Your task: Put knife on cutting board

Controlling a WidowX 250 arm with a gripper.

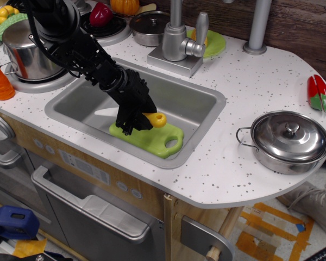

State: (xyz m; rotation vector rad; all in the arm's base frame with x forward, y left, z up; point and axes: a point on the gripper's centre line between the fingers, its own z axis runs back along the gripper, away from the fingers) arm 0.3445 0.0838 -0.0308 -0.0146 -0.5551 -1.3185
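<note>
The lime-green cutting board lies flat on the sink floor, with its handle hole to the right. My black gripper reaches down into the sink over the board's left end. It is shut on the knife, whose yellow handle sticks out to the right just above the board. The thin white blade points left, beyond the board's edge. I cannot tell whether the knife touches the board.
The grey sink holds the board. A faucet stands behind it, with a round green plate next to it. A lidded steel pot and a red pepper are at right. A steel pot and an orange carrot are at left.
</note>
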